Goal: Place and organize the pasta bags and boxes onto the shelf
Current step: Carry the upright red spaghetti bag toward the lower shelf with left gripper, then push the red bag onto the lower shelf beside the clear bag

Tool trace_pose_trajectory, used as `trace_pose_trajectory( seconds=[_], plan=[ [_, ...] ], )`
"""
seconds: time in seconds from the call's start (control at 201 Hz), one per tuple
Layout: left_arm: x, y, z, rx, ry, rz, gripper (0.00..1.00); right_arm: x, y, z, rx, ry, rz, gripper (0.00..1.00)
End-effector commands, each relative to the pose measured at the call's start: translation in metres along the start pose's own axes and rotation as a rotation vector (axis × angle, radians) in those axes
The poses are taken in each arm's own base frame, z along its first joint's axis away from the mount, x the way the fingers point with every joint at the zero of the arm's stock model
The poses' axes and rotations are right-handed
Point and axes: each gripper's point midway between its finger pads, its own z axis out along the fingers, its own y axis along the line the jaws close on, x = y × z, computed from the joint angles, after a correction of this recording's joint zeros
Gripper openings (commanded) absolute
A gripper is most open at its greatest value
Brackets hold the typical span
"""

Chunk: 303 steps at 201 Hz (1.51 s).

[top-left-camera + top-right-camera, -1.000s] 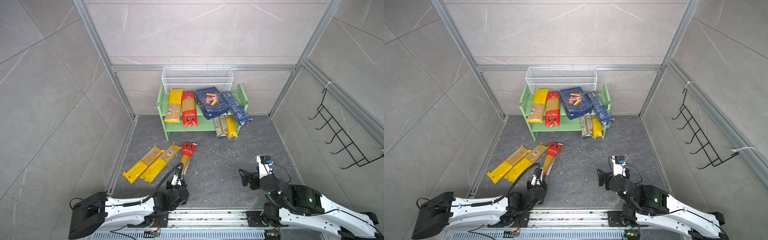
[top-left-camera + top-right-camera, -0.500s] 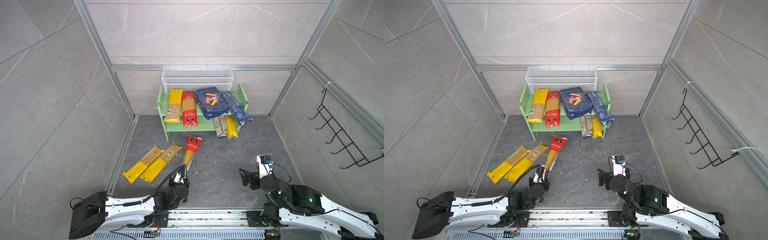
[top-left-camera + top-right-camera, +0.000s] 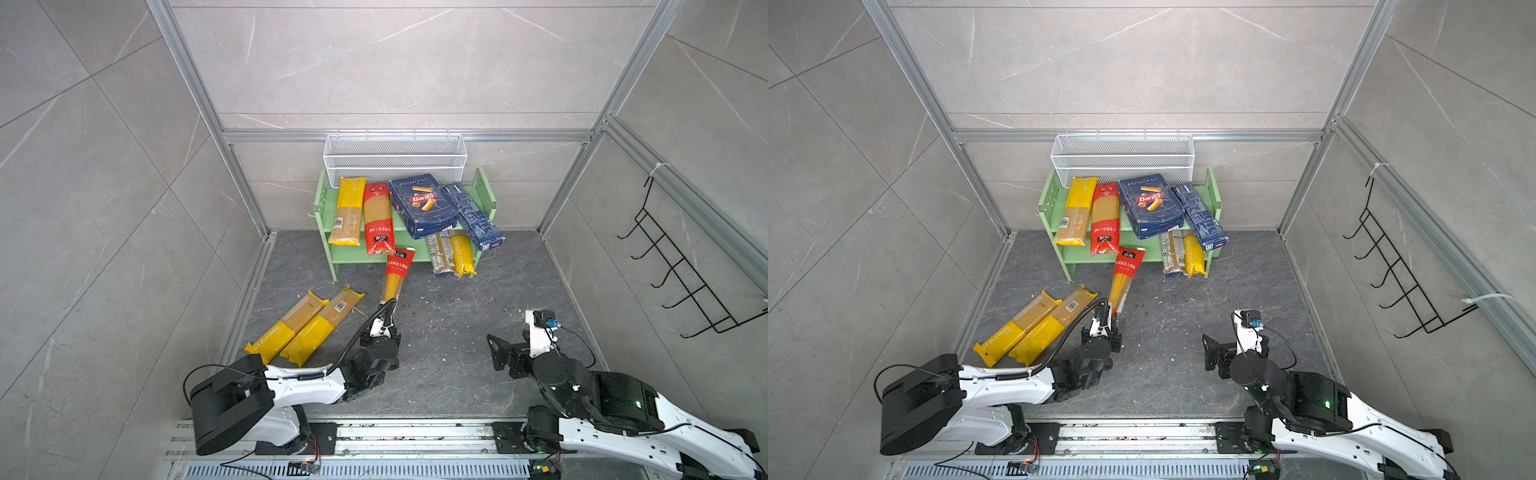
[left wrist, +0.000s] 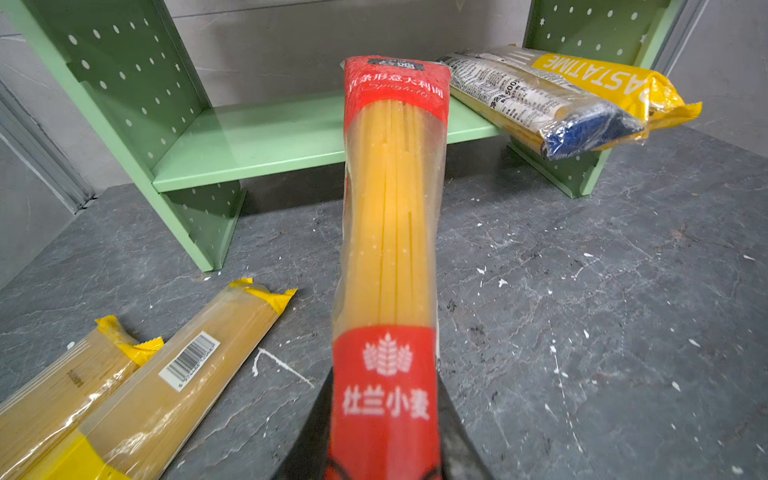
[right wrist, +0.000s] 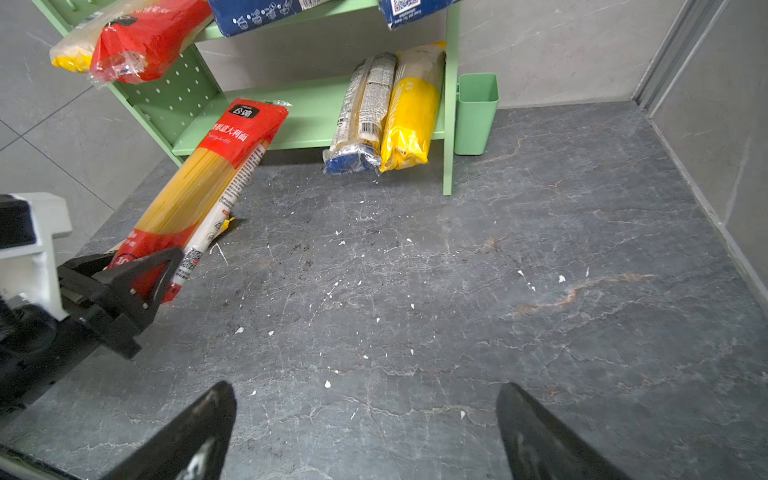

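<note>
Carried forward, the red packet (image 3: 397, 276) now aims lengthwise at the shelf (image 3: 357, 253) (far end at its lower board). Left tool (image 4: 384, 449) clamps the near end; right tool (image 5: 365, 388) gapes apart.

Wide box (image 3: 424, 205) & narrow box (image 3: 473, 216) on shelf (image 3: 321, 203) top, R side (two bags (image 3: 451, 253) below); floor bags (image 3: 318, 328) front-L
</note>
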Motion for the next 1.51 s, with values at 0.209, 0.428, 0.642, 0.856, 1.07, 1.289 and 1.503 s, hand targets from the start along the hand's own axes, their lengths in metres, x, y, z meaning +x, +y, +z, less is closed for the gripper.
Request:
trace_pose_trajectory(
  seconds=[0.209, 0.428, 0.642, 0.856, 1.07, 1.289, 1.503],
  plan=[
    [-0.103, -0.023, 0.038, 0.009, -0.241, -0.276, 0.00, -0.007, -0.011, -0.008, 0.018, -0.023, -0.013, 1.00],
    [-0.116, -0.034, 0.066, -0.013, -0.267, -0.308, 0.00, -0.007, -0.019, -0.012, 0.027, -0.034, -0.004, 1.00],
    [-0.127, -0.051, 0.087, -0.024, -0.287, -0.325, 0.00, -0.006, -0.028, -0.017, 0.036, -0.041, 0.015, 1.00],
    [-0.141, -0.053, 0.102, -0.058, -0.318, -0.349, 0.00, -0.006, -0.029, -0.017, 0.037, -0.043, 0.016, 1.00],
    [-0.143, -0.056, 0.113, -0.082, -0.324, -0.362, 0.00, -0.007, -0.030, -0.018, 0.039, -0.047, 0.015, 1.00],
    [-0.138, -0.058, 0.123, -0.098, -0.335, -0.366, 0.00, -0.007, -0.031, -0.019, 0.031, -0.053, 0.024, 1.00],
    [-0.140, -0.058, 0.129, -0.110, -0.350, -0.373, 0.00, -0.005, -0.031, -0.018, 0.029, -0.050, 0.023, 1.00]
  ],
)
